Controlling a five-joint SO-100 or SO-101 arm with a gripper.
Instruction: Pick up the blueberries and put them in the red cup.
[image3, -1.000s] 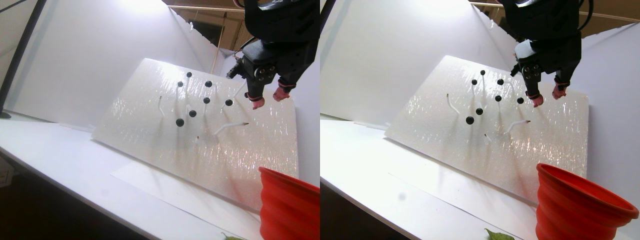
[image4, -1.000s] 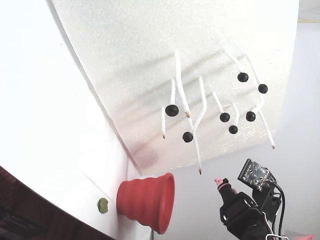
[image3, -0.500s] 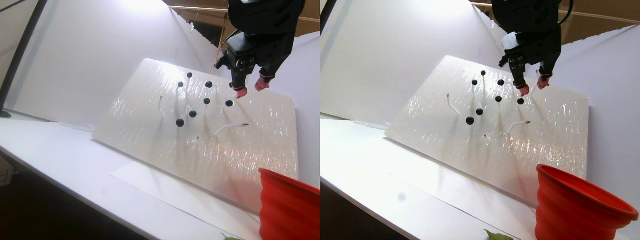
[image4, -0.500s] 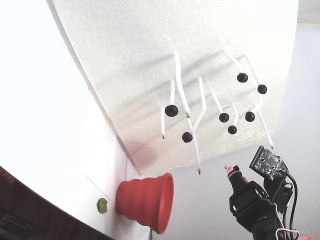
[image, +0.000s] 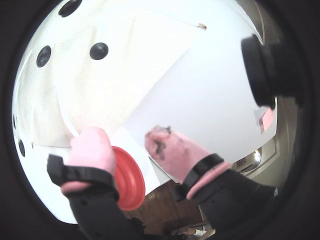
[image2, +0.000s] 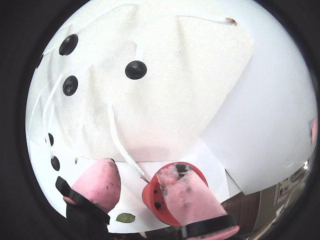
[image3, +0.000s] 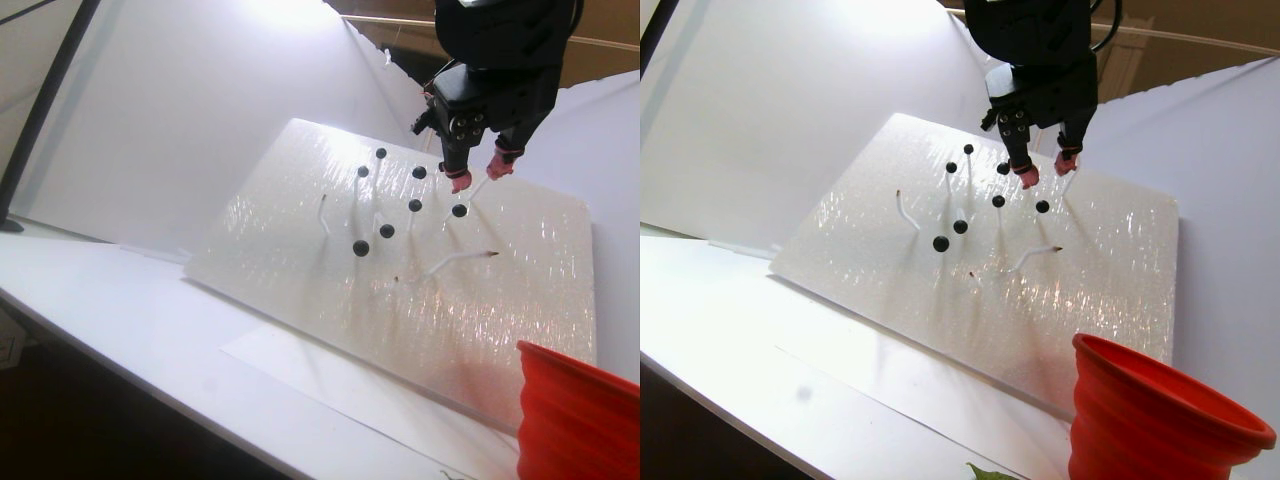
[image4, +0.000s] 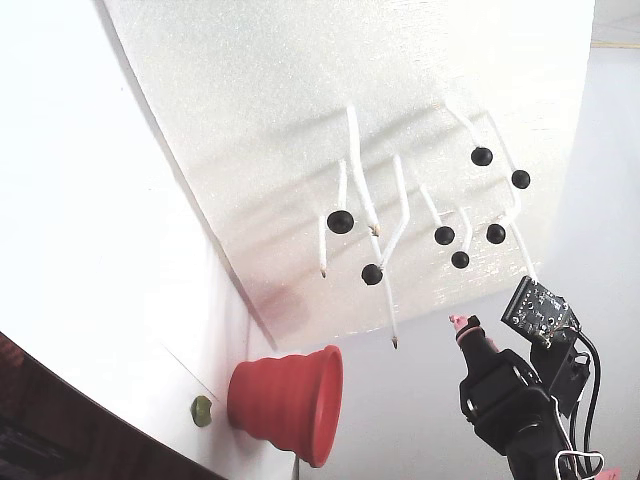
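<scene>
Several blueberries (image3: 361, 247), black balls on thin white stems, stand out from a tilted white foam board (image3: 300, 260). They also show in the fixed view, blueberries (image4: 340, 221), and in both wrist views, blueberries (image2: 135, 69) and blueberries (image: 99, 50). My gripper (image3: 480, 174) hangs open over the cluster's right side, pink fingertips just above one berry (image3: 459, 210), with nothing between them. The gripper (image2: 137, 175) is open in both wrist views too (image: 127, 142). The red cup (image3: 575, 415) stands at the lower right, below the board, red cup (image4: 285, 400). Dark specks show inside the cup (image2: 155, 197).
Some white stems (image3: 455, 256) carry no ball. A small green leaf (image2: 125, 217) lies on the white sheet by the cup, leaf (image4: 202, 410). White walls (image3: 180, 110) close in behind the board. The table's front edge (image3: 150, 385) drops to dark floor.
The arm has swung left in the stereo pair view, from the board's right edge to just above the berries. The gripper stayed open. Berries and cup have not moved.
</scene>
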